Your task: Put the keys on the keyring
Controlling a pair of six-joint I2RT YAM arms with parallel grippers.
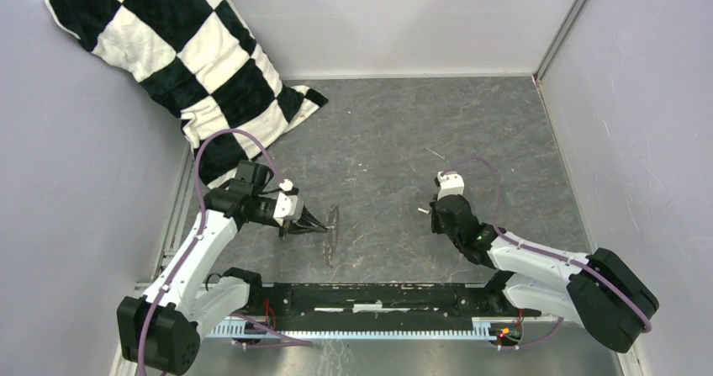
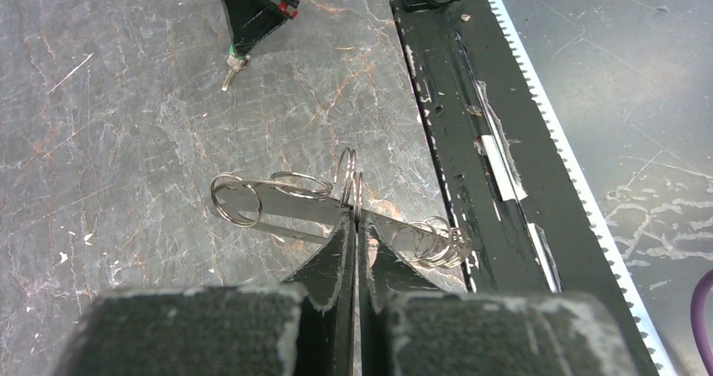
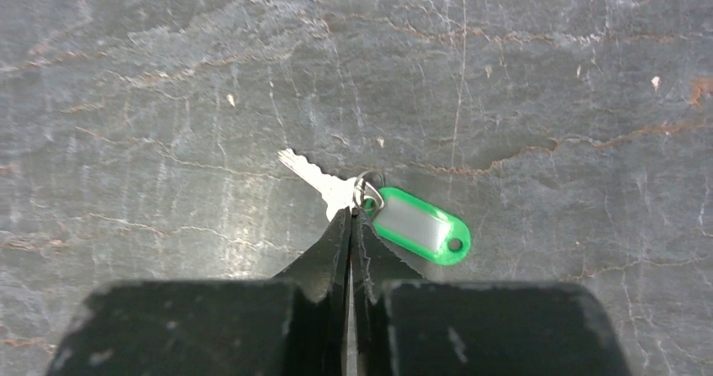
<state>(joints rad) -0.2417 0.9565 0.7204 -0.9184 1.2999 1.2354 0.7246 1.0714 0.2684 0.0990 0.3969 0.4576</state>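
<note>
The keyring (image 1: pixel 333 226) is a thin silvery loop held up in the air above the grey table. My left gripper (image 1: pixel 320 225) is shut on its rim. In the left wrist view the closed fingertips (image 2: pixel 340 240) pinch the keyring (image 2: pixel 348 174), and small rings (image 2: pixel 433 241) are strung along it on both sides. The keys (image 3: pixel 324 182) are one silver key with a green tag (image 3: pixel 420 229), low over the table surface. My right gripper (image 3: pixel 353 216) is shut on the key's head by its small ring. From above, my right gripper (image 1: pixel 431 210) is to the right of the keyring, well apart from it.
A black-and-white checkered pillow (image 1: pixel 185 56) leans in the back left corner. A black rail (image 1: pixel 378 296) with a toothed strip runs along the near edge between the arm bases. Grey walls close in the left, back and right sides.
</note>
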